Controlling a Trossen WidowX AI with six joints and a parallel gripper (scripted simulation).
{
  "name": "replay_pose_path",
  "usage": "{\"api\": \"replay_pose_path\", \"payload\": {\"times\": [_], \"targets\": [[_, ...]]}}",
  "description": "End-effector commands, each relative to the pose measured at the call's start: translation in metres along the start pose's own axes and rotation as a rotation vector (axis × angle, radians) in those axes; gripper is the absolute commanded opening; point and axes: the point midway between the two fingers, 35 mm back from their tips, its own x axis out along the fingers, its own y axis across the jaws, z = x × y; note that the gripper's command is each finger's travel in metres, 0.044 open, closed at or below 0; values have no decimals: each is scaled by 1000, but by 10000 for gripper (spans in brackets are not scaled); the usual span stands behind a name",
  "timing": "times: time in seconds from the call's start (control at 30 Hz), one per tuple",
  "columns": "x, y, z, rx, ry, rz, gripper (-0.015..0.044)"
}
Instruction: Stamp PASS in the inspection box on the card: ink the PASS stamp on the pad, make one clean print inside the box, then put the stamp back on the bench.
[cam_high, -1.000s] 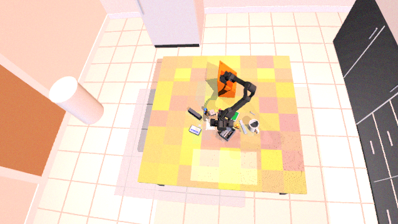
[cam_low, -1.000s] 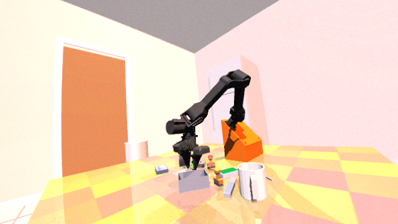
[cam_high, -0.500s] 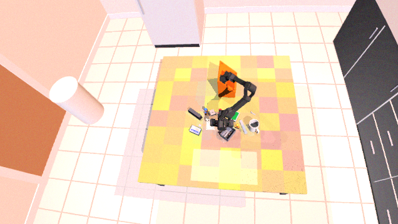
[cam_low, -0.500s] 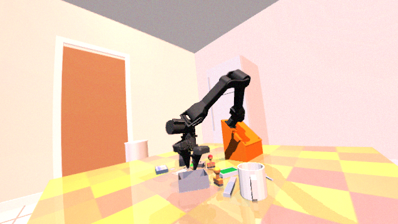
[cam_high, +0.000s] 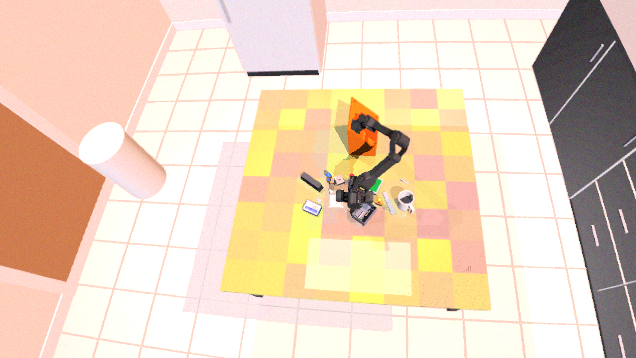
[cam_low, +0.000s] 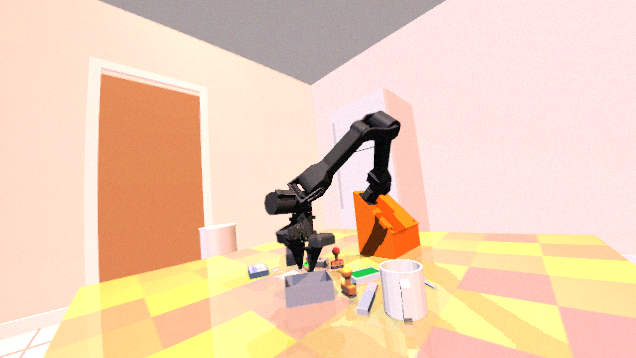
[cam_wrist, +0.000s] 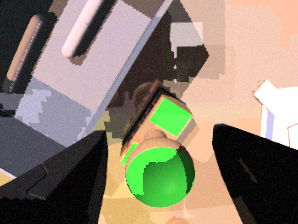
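A stamp with a green ball knob, a green label and a wooden base stands on the table between my fingers. My gripper is open around it, with a gap on each side of the knob. It points down, low over the table and just behind a grey tray. A flat green pad lies to the right. A white card edge shows to the right in the wrist view. The arm hides the stamp in the top view.
A red-knob stamp and a yellow-knob stamp stand close by. A white mug and a grey ruler are at the right. An orange block holds the arm's base. A black bar and a blue-white item lie to the left.
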Motion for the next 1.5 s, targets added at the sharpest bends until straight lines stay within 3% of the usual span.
{"api": "replay_pose_path", "payload": {"times": [0.0, 0.3, 0.33, 0.93, 1.07, 1.47], "targets": [[19, 3, -8, -17, 42, -12, 213], [19, 3, -8, -17, 42, -12, 213], [0, 0, 0, 0, 0, 0, 206], [0, 0, 0, 0, 0, 0, 86], [-1, 0, 0, 0, 0, -2, 0], [-6, 0, 1, -1, 2, -9, 0]]}}
